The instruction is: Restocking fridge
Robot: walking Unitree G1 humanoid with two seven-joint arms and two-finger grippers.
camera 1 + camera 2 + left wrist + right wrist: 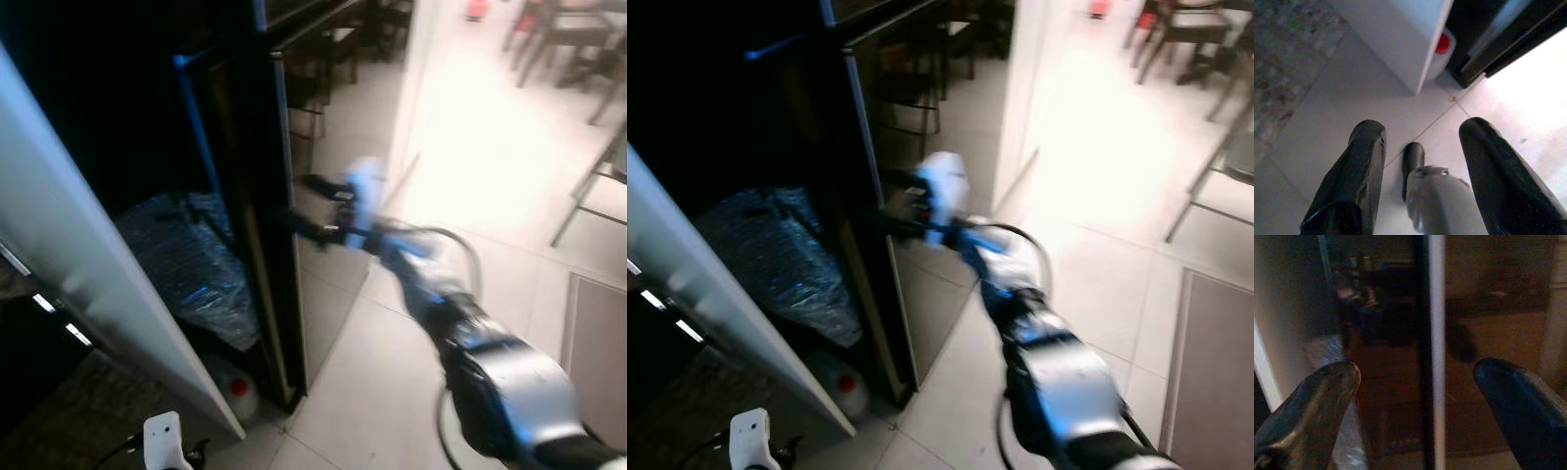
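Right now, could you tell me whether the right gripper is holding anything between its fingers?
No, the right gripper is open, its two black fingers spread apart before the dark fridge door edge with nothing between them.

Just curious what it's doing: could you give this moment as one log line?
right tool: open, at dark fridge door edge | left tool: open, idle, low | jug: on floor

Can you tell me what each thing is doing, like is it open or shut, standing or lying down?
Fridge door: shut.
Dark glossy door: shut, seen at a slant.
Blue shiny bag: lying crumpled low beside the fridge.
Red-capped white jug: standing upright on the floor.
Right gripper: open, fingers either side of the dark door's edge.
Left gripper: open, hanging low, pointing at the floor.
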